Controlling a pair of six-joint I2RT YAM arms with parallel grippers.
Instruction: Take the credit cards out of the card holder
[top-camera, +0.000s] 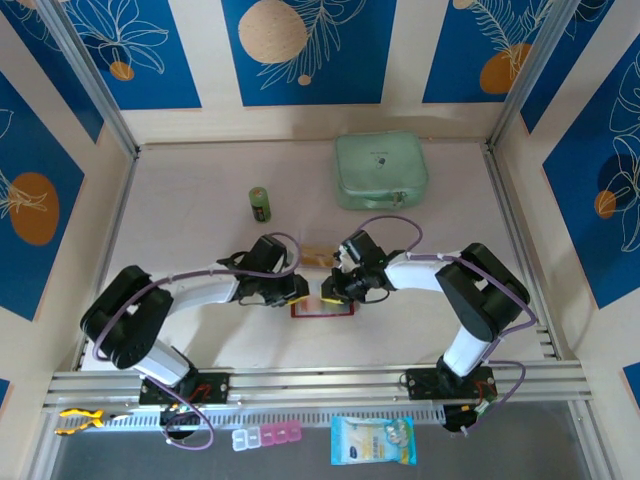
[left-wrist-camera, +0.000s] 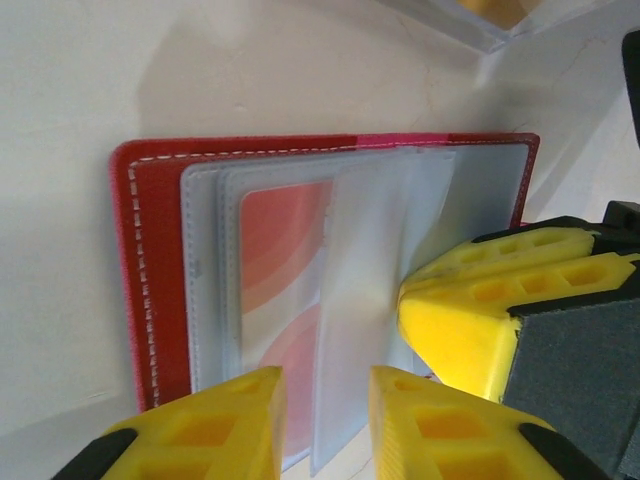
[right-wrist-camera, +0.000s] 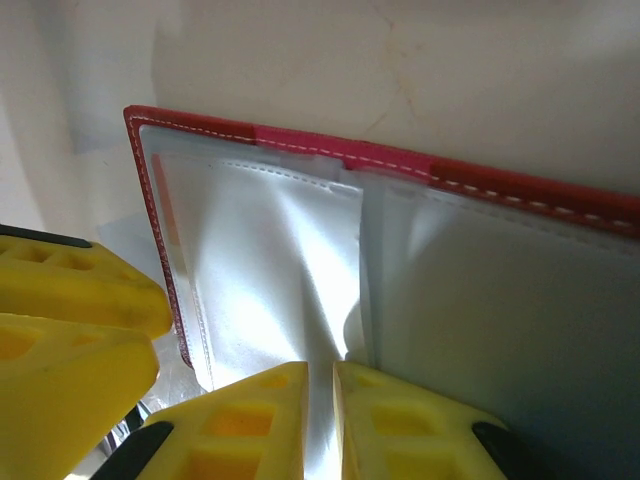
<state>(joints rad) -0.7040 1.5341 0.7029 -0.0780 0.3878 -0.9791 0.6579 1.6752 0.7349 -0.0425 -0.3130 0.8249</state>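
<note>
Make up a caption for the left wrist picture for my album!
Left gripper straddles a clear pocket of the open red card holder, a red-banded credit card tucked inside.

Both arms' jaws crowd the card holder (top-camera: 322, 310).

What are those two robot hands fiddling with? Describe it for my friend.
From the mint green case at the back, come nearer to where the left gripper and right gripper meet. Lying open under them is the card holder, the only red thing there, with clear plastic pockets.
</note>
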